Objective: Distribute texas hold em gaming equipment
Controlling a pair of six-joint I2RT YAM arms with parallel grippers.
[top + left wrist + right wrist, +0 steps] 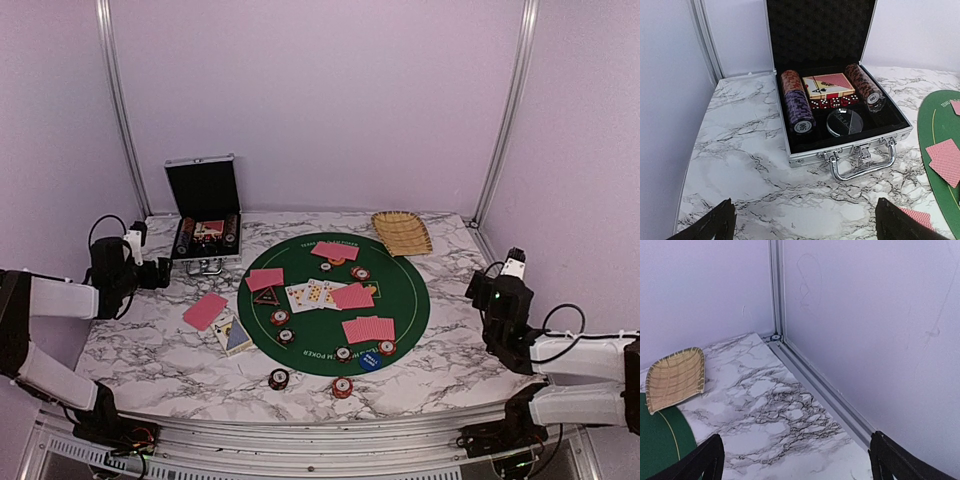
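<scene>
Though flat, triangular marker (266, 296) apex toward wall (320, 100)

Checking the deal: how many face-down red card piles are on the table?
5. On the green mat: far pile, left pile, centre pile, near-right pile. Fifth pile on the marble, left of it. None seems hidden.

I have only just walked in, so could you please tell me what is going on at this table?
Nothing is being handled. The left hand and the right hand are both open and empty, out at the sides. Red-backed cards, face-up cards and poker chips lie on the green mat, with two chip stacks off it near the front. The open metal case sits back left.
</scene>
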